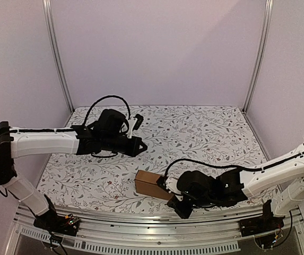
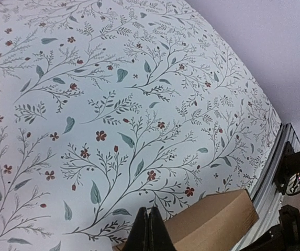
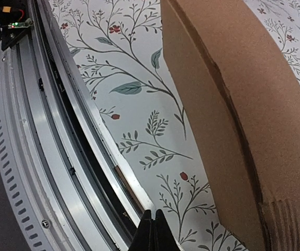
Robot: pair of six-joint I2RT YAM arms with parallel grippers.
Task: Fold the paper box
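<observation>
The paper box (image 1: 150, 184) is a plain brown closed carton lying on the floral table cloth near the front edge. It also shows in the left wrist view (image 2: 212, 220) and in the right wrist view (image 3: 244, 115). My left gripper (image 1: 142, 145) is shut and empty, held above the cloth behind the box; its tips (image 2: 150, 217) point to the right. My right gripper (image 1: 182, 208) is shut and empty, low at the front edge just right of the box; its tips (image 3: 153, 219) hover over the cloth beside the rail. Neither gripper touches the box.
An aluminium rail (image 1: 157, 228) runs along the near table edge, also in the right wrist view (image 3: 40, 157). White walls with metal corner posts (image 1: 258, 58) enclose the back and sides. Floral cloth (image 1: 194, 133) covers the table.
</observation>
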